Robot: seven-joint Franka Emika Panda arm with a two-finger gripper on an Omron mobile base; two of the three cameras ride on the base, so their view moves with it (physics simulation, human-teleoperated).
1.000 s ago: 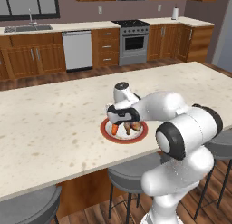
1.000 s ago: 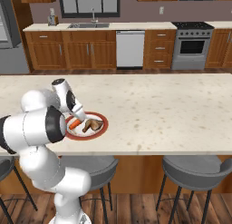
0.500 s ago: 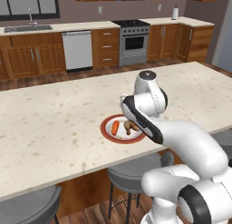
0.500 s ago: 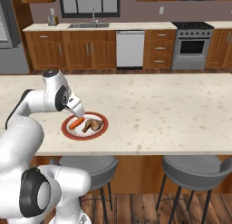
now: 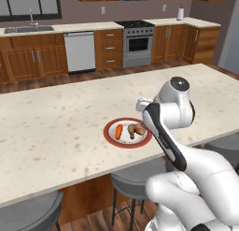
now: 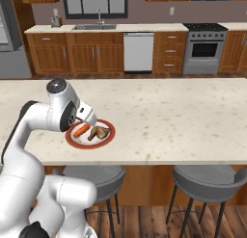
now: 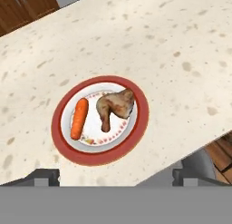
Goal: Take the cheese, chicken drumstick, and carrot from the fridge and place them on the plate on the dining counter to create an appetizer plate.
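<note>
Above the beige speckled stone bench, the arm is raised, end effector released, over the red-rimmed white plate with thin orange carrot left of golden-brown chicken drumstick.

Round red-rimmed white plate on beige speckled stone dining counter, near its front edge | thin orange carrot and golden-brown chicken drumstick side by side on plate, apart.

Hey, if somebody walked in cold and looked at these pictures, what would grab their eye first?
Probably the red-rimmed plate near the front edge of the speckled dining counter, with a carrot and a chicken drumstick lying side by side on it. Next, the big white arm, its open gripper above the plate.
</note>
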